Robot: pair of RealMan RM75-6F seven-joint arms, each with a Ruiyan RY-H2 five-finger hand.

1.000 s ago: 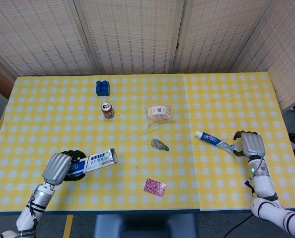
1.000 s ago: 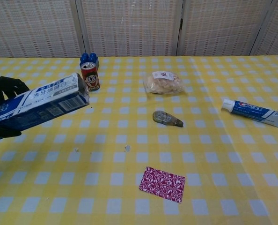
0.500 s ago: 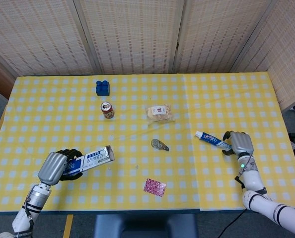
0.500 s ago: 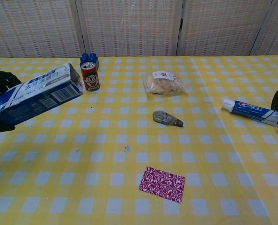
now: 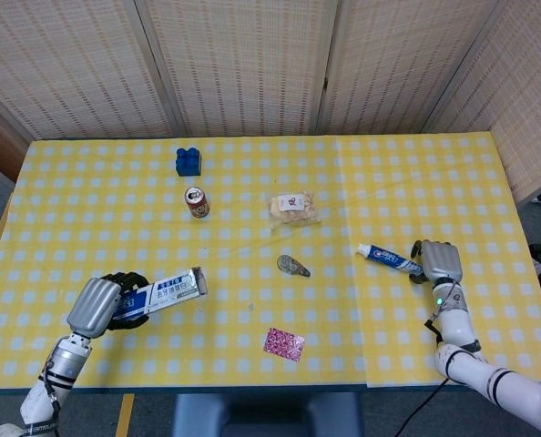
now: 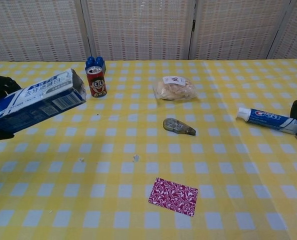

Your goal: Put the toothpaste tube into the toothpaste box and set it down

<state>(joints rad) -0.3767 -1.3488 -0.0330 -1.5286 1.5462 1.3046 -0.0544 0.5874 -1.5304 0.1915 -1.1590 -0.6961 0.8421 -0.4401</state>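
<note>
Long cardboard toothpaste box (image 5: 166, 291), soft toothpaste tube (image 5: 389, 259)

The counter (image 5: 416, 173) wears a yellow-and-white check. The toothpaste box (image 5: 166, 294) is blue and white; the toothpaste tube (image 5: 389, 259) is white with blue and a red mark. Black fingers (image 5: 123, 279) show on the left hand. A blue brick (image 5: 188, 161), a red can (image 5: 196, 202), and a magenta patterned card (image 5: 284, 344) lie there too.

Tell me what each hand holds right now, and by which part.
The left hand grips the box by its rear end, open end pointing inward. The right hand is closed around the tube's tail end, cap pointing toward the table's middle.
</note>
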